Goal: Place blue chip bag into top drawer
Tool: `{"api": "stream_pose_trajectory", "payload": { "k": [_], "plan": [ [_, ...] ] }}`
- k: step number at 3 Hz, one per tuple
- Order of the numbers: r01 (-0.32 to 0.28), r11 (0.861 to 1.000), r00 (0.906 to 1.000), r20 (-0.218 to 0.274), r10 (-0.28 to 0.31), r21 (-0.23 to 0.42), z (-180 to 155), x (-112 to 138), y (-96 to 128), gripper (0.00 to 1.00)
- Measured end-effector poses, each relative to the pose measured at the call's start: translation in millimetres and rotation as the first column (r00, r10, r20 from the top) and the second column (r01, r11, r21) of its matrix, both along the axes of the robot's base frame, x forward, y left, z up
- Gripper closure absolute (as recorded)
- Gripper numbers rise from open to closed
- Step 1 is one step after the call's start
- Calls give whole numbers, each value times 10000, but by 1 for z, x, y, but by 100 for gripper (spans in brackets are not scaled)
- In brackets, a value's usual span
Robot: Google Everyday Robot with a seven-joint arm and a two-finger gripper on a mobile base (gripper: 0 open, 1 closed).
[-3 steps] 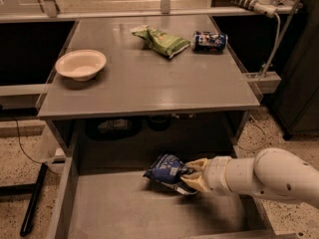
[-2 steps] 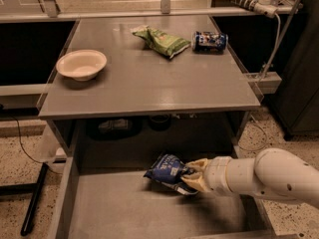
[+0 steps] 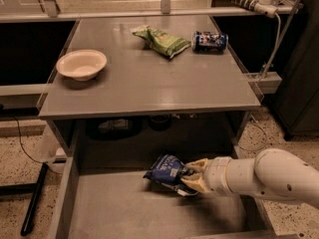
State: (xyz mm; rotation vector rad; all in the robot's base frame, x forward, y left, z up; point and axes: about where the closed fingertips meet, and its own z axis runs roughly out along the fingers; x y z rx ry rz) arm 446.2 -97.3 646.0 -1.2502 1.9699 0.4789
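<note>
Letting go of the blue chip bag (image 3: 167, 169) at its right end, with the jaws opening, down inside the top drawer (image 3: 62, 203). Positioned right of centre and toward the back of the tray, just below the front edge of the bench (image 3: 149, 83). Reaching in from the right on the white arm (image 3: 259, 176).

Hardly moved over the last second: same spot, same tilt of the bag. Reads as the release at the bottom of the lowering rather than a carry in progress.

Cannot tell whether resting on the drawer floor or hanging just above it; very close either way, with a shadow right underneath.

Means the placing is nearly done: already within the right compartment and away from both side walls. Left to do, at a guess: finish letting go, then pull back up and out without dragging the bag along. Worth watching for crinkly foil clinging to a finger on release.

Up on the bench, well apart from all this: a cream bowl (image 3: 81, 63) at left, a green chip bag (image 3: 162, 40) and a blue soda can (image 3: 209, 41) at the back, none of them involved
</note>
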Motion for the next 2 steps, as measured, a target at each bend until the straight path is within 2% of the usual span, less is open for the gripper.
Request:
{"api": "stream_pose_trajectory", "payload": {
  "k": [1, 2],
  "plan": [
    [0, 10000, 10000, 0, 0, 0, 0, 0, 0, 12],
    [-1, 10000, 10000, 0, 1, 0, 0, 0, 0, 0]
  ]
}}
